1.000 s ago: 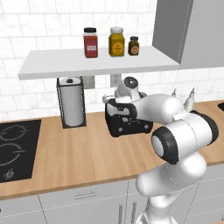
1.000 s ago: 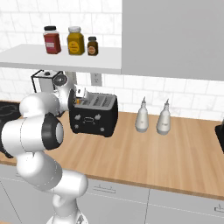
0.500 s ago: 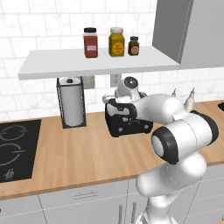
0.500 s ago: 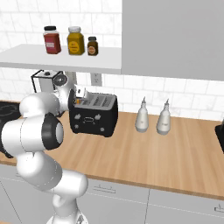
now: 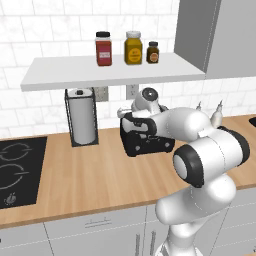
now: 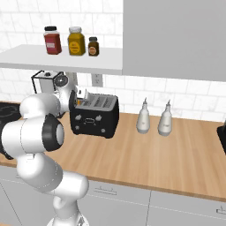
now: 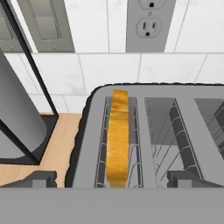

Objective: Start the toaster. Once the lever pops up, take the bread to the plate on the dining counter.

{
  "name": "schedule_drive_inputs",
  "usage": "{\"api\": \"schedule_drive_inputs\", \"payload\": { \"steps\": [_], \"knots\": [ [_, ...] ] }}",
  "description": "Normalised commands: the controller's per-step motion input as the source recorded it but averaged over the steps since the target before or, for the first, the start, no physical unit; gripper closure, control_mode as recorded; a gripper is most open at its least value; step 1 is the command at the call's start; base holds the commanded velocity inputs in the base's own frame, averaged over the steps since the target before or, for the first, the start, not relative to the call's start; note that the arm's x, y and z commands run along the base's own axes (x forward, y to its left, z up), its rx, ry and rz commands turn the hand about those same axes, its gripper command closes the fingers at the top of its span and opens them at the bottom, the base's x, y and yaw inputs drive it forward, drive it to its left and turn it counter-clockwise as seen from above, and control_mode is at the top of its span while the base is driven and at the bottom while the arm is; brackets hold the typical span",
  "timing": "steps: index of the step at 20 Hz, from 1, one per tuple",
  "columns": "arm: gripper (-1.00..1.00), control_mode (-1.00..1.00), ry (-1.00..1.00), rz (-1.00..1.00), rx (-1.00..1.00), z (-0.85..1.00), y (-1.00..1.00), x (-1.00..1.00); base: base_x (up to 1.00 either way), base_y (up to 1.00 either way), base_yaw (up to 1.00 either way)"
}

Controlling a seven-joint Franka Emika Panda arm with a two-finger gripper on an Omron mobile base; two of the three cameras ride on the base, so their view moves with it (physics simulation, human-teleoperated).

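The toaster stands on the wood counter against the tiled wall, between the paper-towel holder on its left and two white bottles on its right. Its slots run from near to far in the hand view.

The bread stands on edge in the leftmost slot, its golden crust up and its long axis along the slot, pointing toward the wall. The other slots show bare wire guides.

The gripper hangs just above the toaster's near edge, over the bread. Its two dark fingertips rise well apart, one on each side of the leftmost slot, so the jaws stand apart and clamp nothing.

An outlet sits on the wall behind the toaster. Three jars stand on the shelf above.
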Motion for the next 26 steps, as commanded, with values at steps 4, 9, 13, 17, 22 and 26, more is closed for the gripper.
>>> {"api": "schedule_drive_inputs", "payload": {
  "steps": [4,9,13,17,22,26],
  "knots": [
    [-1.00,-1.00,0.00,0.00,0.00,0.00,-0.05,0.01,0.00,0.00,0.00],
    [-1.00,-1.00,0.00,0.00,0.00,-0.01,0.00,0.04,0.00,0.00,0.00],
    [-1.00,-1.00,0.00,0.00,0.00,0.00,-0.02,0.13,0.00,0.00,0.00],
    [-1.00,-1.00,0.01,-0.01,0.00,-0.03,0.00,0.23,0.00,0.00,0.00],
    [-1.00,-1.00,0.00,-0.02,0.00,-0.14,0.00,0.05,0.00,0.00,0.00],
    [-1.00,-1.00,0.00,-0.01,0.00,-0.19,0.00,0.01,0.00,0.00,0.00]
  ]
}}
